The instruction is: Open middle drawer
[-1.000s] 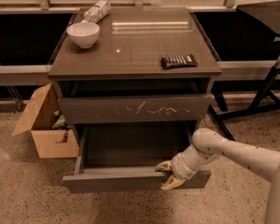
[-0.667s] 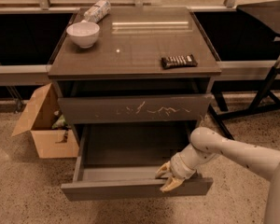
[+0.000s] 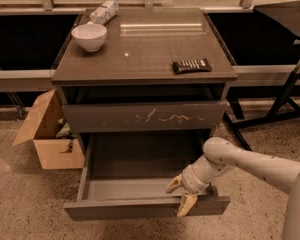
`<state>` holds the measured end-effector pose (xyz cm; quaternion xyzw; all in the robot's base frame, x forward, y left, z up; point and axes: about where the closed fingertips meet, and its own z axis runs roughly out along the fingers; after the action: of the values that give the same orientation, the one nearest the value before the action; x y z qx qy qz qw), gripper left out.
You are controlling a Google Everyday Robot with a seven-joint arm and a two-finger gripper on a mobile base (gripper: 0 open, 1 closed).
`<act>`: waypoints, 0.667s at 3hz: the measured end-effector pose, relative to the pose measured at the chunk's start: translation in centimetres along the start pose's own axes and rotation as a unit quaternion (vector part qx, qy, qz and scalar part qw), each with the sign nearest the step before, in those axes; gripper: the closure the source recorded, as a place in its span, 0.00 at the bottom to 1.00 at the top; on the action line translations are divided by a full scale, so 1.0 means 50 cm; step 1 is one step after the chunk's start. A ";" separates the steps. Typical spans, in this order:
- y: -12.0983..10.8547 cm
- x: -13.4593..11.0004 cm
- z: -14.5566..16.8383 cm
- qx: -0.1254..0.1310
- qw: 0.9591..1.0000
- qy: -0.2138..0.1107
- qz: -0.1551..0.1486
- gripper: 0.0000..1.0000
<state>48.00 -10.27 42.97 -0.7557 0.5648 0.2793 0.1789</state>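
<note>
The middle drawer (image 3: 120, 209) is pulled well out of the cabinet, low in the camera view. Its plain grey-brown front faces me and its dark inside (image 3: 140, 159) looks empty. My gripper (image 3: 180, 195) is at the right part of the drawer's front edge. One finger (image 3: 173, 184) is inside the drawer and the other hangs over the outer face, so the front panel is between them. The white arm reaches in from the lower right.
Above it is the taller drawer front with white scratches (image 3: 145, 116), closed. On the cabinet top are a white bowl (image 3: 89, 36), a lying bottle (image 3: 104, 11) and a dark snack bar (image 3: 191, 65). An open cardboard box (image 3: 45, 129) stands at the left, a black stand (image 3: 285, 104) at the right.
The drawer has slid further out toward me, and the gripper has moved with it and opened at the front edge.
</note>
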 end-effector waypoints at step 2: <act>0.005 -0.010 -0.035 0.003 1.000 -0.011 -0.017 0.00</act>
<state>48.06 -10.99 44.67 -0.7614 0.5510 0.2828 0.1914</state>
